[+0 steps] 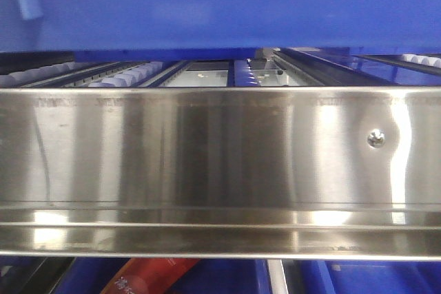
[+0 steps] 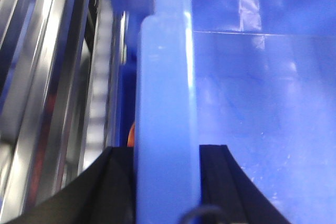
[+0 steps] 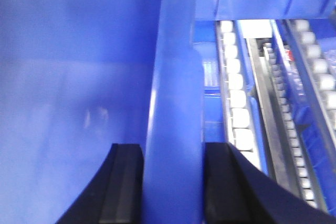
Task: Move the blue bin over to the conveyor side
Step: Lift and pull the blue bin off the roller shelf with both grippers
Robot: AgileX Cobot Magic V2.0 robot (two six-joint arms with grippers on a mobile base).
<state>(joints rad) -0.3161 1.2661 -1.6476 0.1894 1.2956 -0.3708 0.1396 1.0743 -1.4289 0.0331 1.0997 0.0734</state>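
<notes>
Front view, glossy blue bin [image 1: 220, 5] cut off at top and sides, steel rail [image 1: 220, 163] just below it, left wrist view, blurred, left gripper [image 2: 165, 153] clenched on bin's rim, right wrist view, right gripper [image 3: 173, 150] clamping bin's wall, white rollers [image 3: 236, 103] beside it

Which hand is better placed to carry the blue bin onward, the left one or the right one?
Neither clearly: the left hand and the right hand each grip a wall of the blue bin from both sides. The bin is wide, so probably both should move it together.
</notes>
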